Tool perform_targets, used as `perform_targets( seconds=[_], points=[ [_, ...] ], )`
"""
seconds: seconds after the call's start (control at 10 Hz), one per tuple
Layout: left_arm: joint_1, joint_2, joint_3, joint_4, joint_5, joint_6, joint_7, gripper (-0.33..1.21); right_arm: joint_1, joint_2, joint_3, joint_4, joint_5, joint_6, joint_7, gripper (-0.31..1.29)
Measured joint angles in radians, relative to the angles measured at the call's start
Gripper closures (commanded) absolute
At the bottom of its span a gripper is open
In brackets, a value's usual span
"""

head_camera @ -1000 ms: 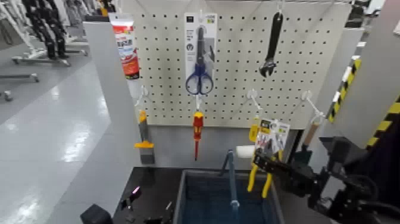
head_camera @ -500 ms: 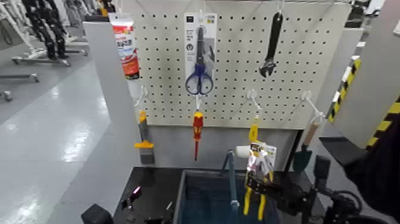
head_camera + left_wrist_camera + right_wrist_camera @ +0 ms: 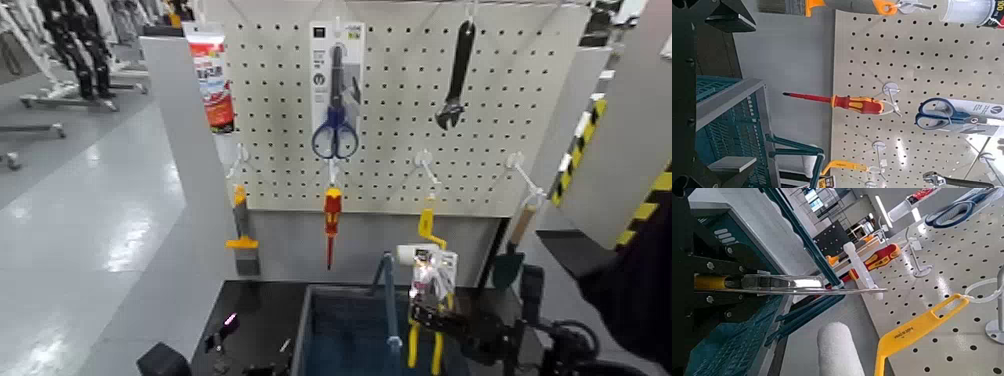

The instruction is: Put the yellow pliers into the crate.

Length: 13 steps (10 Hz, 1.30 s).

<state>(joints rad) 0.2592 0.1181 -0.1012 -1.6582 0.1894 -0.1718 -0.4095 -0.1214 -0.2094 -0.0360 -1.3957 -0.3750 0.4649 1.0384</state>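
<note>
The yellow pliers on their white-and-yellow card hang upright in my right gripper, which is shut on them. They hang over the right half of the grey-blue crate, just right of its upright centre handle. In the right wrist view the pliers show edge-on between the fingers, above the crate's ribbed blue inside. My left arm is parked low at the left of the crate.
A pegboard behind the crate holds scissors, a black wrench, a red screwdriver, a yellow-and-grey scraper and a yellow-handled white paint roller. The roller hangs just behind the pliers.
My right gripper has moved left and down with the pliers, from beside the roller's peg to over the crate's right half. The left arm has not moved.
</note>
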Motion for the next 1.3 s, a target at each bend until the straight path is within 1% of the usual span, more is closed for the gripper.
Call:
perform_targets(
  seconds=[0.1,0.2,0.3,0.4,0.5,1.1,1.2,1.3],
  points=[
    [0.000,0.000,0.000,0.000,0.001,0.000,0.000,0.12,-0.003,-0.001,0.003,0.000,0.007,0.004,-0.004,0.67],
    [-0.001,0.000,-0.001,0.000,0.001,0.000,0.000,0.12,-0.005,-0.001,0.004,0.000,0.010,0.009,-0.007,0.42],
    [-0.002,0.001,-0.001,0.000,0.001,0.000,0.000,0.12,-0.007,-0.001,0.005,0.000,0.011,0.012,-0.007,0.27],
    [-0.002,0.001,-0.001,0.000,0.001,0.000,0.000,0.12,-0.008,-0.002,0.005,-0.001,0.011,0.014,-0.008,0.07],
    [-0.002,0.001,-0.002,0.000,0.002,0.000,0.000,0.12,-0.009,-0.002,0.003,-0.003,0.011,0.014,-0.008,0.05],
    [-0.002,0.002,-0.001,0.000,0.002,0.000,-0.002,0.12,-0.005,0.000,-0.003,-0.029,0.005,-0.003,-0.016,0.05],
    [-0.002,0.002,0.000,0.000,0.002,0.000,-0.002,0.12,0.005,0.006,-0.011,-0.052,0.006,-0.014,-0.042,0.05],
    [-0.002,0.002,0.000,0.000,0.002,0.000,-0.002,0.12,0.025,0.014,-0.023,-0.093,0.023,-0.033,-0.089,0.05]
  ],
)
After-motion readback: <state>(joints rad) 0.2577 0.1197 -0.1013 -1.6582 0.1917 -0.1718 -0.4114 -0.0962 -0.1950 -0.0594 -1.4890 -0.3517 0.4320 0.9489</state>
